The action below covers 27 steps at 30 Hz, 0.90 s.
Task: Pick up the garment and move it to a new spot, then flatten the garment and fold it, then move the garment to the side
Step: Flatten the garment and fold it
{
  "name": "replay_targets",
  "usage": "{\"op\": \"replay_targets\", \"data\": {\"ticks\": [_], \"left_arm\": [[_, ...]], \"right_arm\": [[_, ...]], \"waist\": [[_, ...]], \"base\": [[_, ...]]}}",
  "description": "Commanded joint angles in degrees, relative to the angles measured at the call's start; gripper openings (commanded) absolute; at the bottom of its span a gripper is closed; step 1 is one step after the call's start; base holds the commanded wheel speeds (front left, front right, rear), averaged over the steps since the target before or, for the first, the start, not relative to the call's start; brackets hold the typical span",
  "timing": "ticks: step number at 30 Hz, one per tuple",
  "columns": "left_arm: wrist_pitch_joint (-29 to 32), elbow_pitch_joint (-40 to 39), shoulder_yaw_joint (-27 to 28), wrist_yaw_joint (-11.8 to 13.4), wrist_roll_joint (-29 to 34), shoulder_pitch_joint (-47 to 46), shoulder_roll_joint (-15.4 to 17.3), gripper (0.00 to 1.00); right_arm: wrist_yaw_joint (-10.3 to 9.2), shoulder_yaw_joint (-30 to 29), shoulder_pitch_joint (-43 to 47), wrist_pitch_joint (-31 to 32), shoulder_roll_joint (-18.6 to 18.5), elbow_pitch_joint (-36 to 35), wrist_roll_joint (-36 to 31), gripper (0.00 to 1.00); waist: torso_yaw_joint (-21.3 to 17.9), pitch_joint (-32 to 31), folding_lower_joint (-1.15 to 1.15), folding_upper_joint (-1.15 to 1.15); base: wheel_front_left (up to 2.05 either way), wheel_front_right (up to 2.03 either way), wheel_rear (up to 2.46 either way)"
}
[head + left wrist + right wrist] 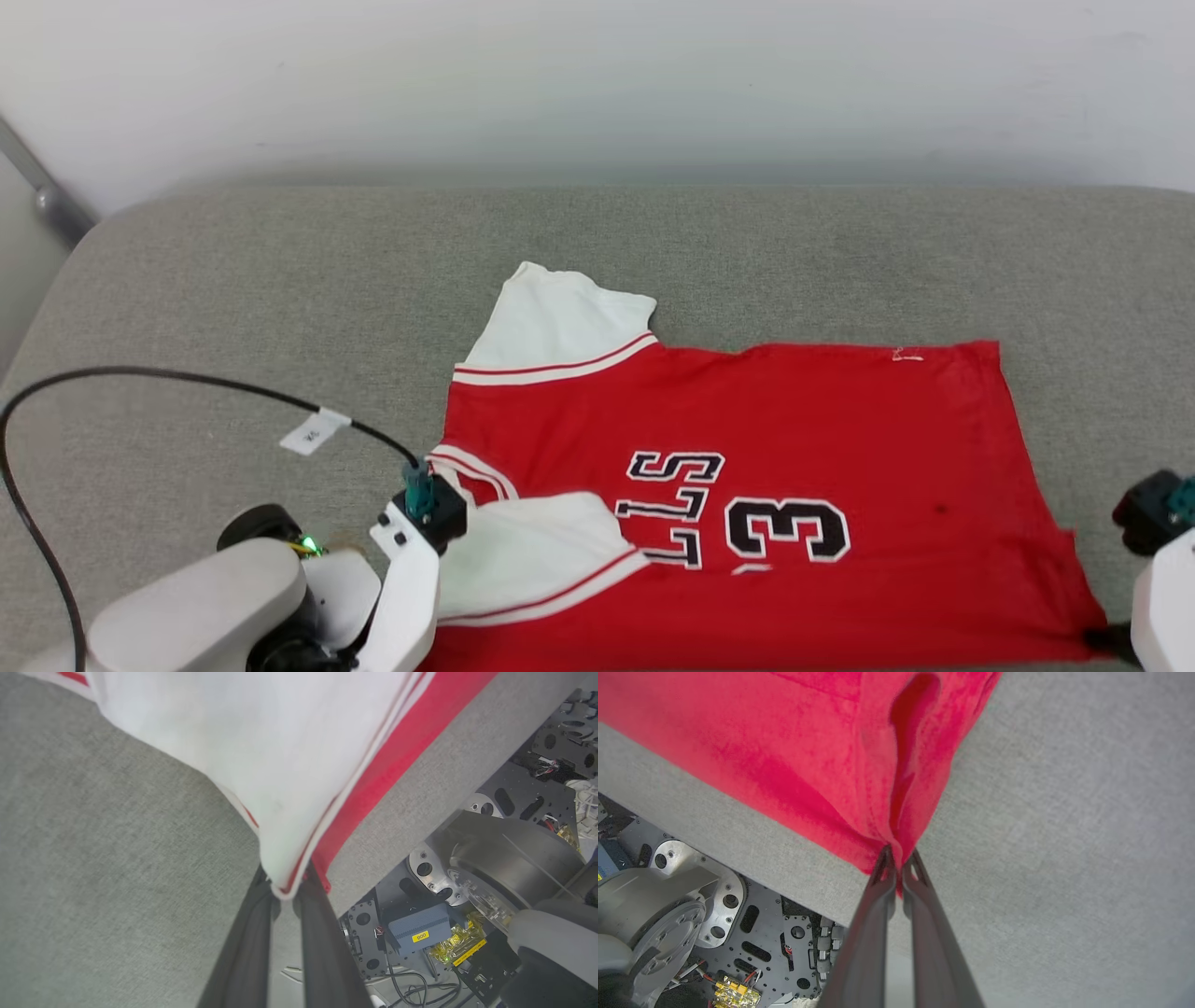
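The garment (pixel 794 420), a red T-shirt with white sleeves and black-and-white lettering, lies spread on a grey padded surface (pixel 280 280), collar end to the left. One white sleeve is folded over the chest near the front edge. In the left wrist view my left gripper (pixel 286 895) is shut on the corner of that white sleeve (pixel 280 742), at its red-striped trim. In the right wrist view my right gripper (pixel 899 865) is shut on a bunched corner of the red hem (pixel 808 742). Both pinched corners sit right at the surface's front edge.
A black cable with a white tag (pixel 315 431) arcs over the surface from my left wrist (pixel 425 509). My right wrist (pixel 1162 560) stands at the right edge. Below the front edge is my own base (pixel 467 905). A white wall runs behind, with a metal bar (pixel 47 201) far left.
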Motion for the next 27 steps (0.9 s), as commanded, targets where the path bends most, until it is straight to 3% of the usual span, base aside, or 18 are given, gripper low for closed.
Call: {"op": "replay_targets", "data": {"ticks": [1, 8, 9, 10, 11, 12, 16, 21, 27], "left_arm": [[0.03, -0.01, -0.01, 0.23, 0.24, 0.81, 0.51, 0.00], [-1.94, 1.15, 0.03, 1.34, 1.92, 3.61, -0.73, 0.00], [-2.34, 1.54, 0.03, 1.52, 2.11, 3.80, -1.00, 0.18], [-2.74, 1.68, 0.01, 1.42, 2.39, 3.80, -1.21, 0.65], [-2.95, 1.93, 0.01, 1.41, 2.49, 3.89, -1.26, 1.00], [-3.47, 1.79, 0.19, 1.36, 2.80, 3.49, -1.13, 1.00], [-6.54, 0.93, 2.93, 1.76, 2.49, 0.98, -0.54, 1.00], [-10.20, -2.00, 6.51, 2.81, 3.80, -2.21, 1.51, 1.00], [-18.27, -1.73, 10.32, 6.26, 9.81, -6.59, 1.60, 1.00]], "right_arm": [[-0.09, -0.15, 1.05, -0.01, -0.23, 0.11, 0.31, 0.00], [-0.08, -1.50, 5.39, -1.15, 3.39, 2.30, -1.18, 0.00], [-0.09, -1.71, 5.59, -1.37, 4.08, 2.95, -1.44, 0.02], [-0.08, -2.02, 5.81, -1.65, 4.61, 3.44, -1.68, 0.18], [-0.08, -2.44, 5.92, -2.07, 5.19, 3.86, -1.98, 0.89], [-0.08, -2.93, 5.99, -2.77, 5.73, 4.22, -2.35, 1.00], [-0.08, -5.55, 6.57, -8.07, 6.99, 4.63, -4.13, 1.00], [-0.08, -11.45, 6.24, -19.70, 8.36, 4.60, -9.03, 1.00], [-0.08, -22.66, 6.14, -34.92, 14.47, 4.07, -18.06, 1.00]], "waist": [[-0.05, 0.09, 0.00, 0.00], [-0.38, 1.71, 0.00, 0.00], [-0.39, 1.86, 0.00, 0.00], [-0.37, 1.96, 0.00, 0.00], [-0.34, 1.96, 0.00, 0.00], [-0.33, 1.93, 0.00, 0.00], [0.23, 1.06, 0.00, 0.00], [-0.05, -0.16, 0.00, 0.00], [-1.44, 0.08, 0.00, 0.00]], "base": [[0.00, 0.00, 0.00], [0.00, 0.00, 0.00], [0.00, 0.00, 0.00], [0.00, 0.00, 0.00], [0.00, 0.00, 0.00], [0.00, 0.00, 0.00], [0.00, 0.00, 0.00], [0.00, 0.00, 0.00], [0.00, 0.00, 0.00]]}}
